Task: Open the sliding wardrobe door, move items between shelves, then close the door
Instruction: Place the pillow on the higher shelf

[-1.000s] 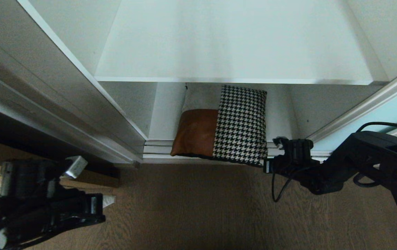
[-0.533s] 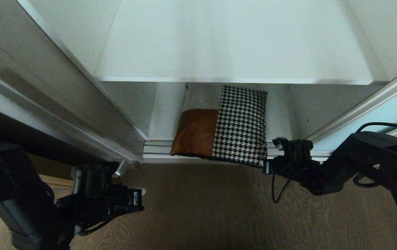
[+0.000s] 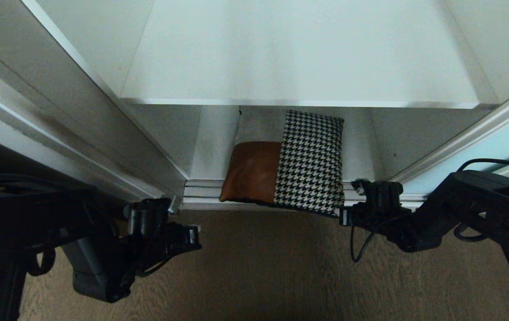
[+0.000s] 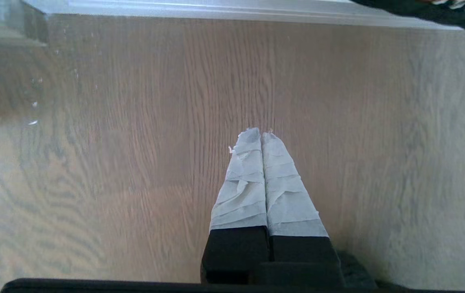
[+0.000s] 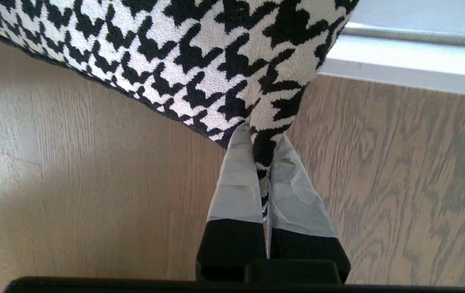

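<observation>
A patchwork pillow [image 3: 288, 162] of tan, grey and houndstooth fabric lies on the wardrobe's bottom shelf [image 3: 212, 147], its front edge hanging over the track. My right gripper [image 3: 344, 215] is shut on the pillow's front right houndstooth corner [image 5: 183, 49]; in the right wrist view the fabric is pinched between the taped fingers of that gripper [image 5: 263, 140]. My left gripper [image 3: 195, 232] is shut and empty, low over the wood floor left of the pillow, seen again as the left gripper [image 4: 261, 134]. A wide white upper shelf [image 3: 299, 58] is bare. The sliding wardrobe door [image 3: 504, 147] stands pushed aside at the right.
A grey side panel [image 3: 58, 102] of the wardrobe runs down the left. The silver floor track [image 3: 201, 189] crosses in front of the bottom shelf. Brown wood floor [image 3: 272, 267] lies between the two arms.
My left arm has swung in from the lower left toward the right, closer to the track and the pillow. The right arm and the pillow have kept still.
</observation>
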`<state>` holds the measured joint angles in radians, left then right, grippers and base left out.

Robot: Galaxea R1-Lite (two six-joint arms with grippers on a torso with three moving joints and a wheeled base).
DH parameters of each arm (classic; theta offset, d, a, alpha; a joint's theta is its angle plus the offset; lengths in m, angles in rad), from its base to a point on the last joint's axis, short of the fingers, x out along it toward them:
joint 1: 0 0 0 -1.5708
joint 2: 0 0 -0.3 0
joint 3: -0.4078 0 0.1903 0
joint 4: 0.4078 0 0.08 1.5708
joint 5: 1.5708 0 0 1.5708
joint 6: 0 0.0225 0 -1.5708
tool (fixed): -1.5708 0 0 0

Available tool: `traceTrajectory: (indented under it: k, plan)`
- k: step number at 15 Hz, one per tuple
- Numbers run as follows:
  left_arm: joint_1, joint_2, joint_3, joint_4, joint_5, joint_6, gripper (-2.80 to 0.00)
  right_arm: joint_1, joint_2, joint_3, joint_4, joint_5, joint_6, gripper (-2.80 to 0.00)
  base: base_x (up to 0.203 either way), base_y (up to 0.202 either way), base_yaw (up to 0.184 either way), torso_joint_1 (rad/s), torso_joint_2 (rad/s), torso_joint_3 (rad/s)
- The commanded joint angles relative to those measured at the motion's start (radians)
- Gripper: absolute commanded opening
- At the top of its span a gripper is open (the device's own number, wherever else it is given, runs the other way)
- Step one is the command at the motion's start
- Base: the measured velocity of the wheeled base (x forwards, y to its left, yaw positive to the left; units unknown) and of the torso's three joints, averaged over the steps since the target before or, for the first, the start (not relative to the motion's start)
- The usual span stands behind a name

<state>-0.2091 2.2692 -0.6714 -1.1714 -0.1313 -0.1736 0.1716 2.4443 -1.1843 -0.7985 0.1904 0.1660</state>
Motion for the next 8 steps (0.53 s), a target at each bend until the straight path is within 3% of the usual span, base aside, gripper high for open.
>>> traceTrajectory:
  k: [1,4,5,8]
  plan:
    - [0.001,0.042,-0.039,-0.004,-0.002,-0.001,-2.8,-0.006,0.004,0.003,-0.001,0.003,0.003,-2.8,0.0,0.0,0.0,0.0,0.0,0.0]
    - [0.001,0.069,-0.083,-0.005,-0.002,-0.001,-2.8,-0.006,0.015,0.011,0.001,0.004,0.001,-2.8,0.0,0.0,0.0,0.0,0.0,0.0]
    - [0.001,0.091,-0.102,-0.005,-0.002,-0.002,0.0,-0.006,0.013,0.016,0.001,0.003,0.001,-2.8,0.0,0.0,0.0,0.0,0.0,0.0]
    - [0.001,0.169,-0.18,-0.034,-0.007,-0.007,0.0,-0.006,0.002,0.017,0.008,0.004,0.001,-2.8,0.0,0.0,0.0,0.0,0.0,0.0]
